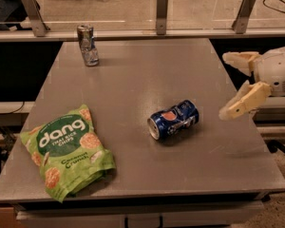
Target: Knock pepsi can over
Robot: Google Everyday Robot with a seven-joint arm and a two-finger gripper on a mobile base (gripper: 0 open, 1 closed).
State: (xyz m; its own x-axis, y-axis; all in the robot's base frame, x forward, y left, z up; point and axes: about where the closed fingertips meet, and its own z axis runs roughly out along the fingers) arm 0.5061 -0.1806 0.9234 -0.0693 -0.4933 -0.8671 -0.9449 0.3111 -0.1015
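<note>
**Dark blue pepsi can (pixel 173 119) lies flat on the table, gripper (pixel 224 85) spread wide beside it**

The pepsi can lies on its side right of the middle of the grey table (pixel 147 75). Its silver top faces the front-left and its base points towards the back-right. The round red, white and blue logo shows on the upper side of its wall. Whether the can has been opened, or whether anything is inside it, cannot be told. No liquid shows on the table around it.

To the can's right, over the table's right edge, hangs the gripper, apart from the can and touching nothing. Its two cream fingers (pixel 244 101) stand well apart, one higher and farther back, the other lower and nearer. The gap between them holds nothing. The white arm (pixel 278 70) reaches in from the right edge of the view.

At the front-left corner lies a green snack bag (pixel 66 151) printed "dang", flat on its back and slightly puffed. Its lower end reaches the table's front edge. Its contents are hidden. At the back-left stands a slim silver and pale-blue can (pixel 87 45), upright and well apart from everything else. Behind the table runs a rail with three metal posts (pixel 162 12).
</note>
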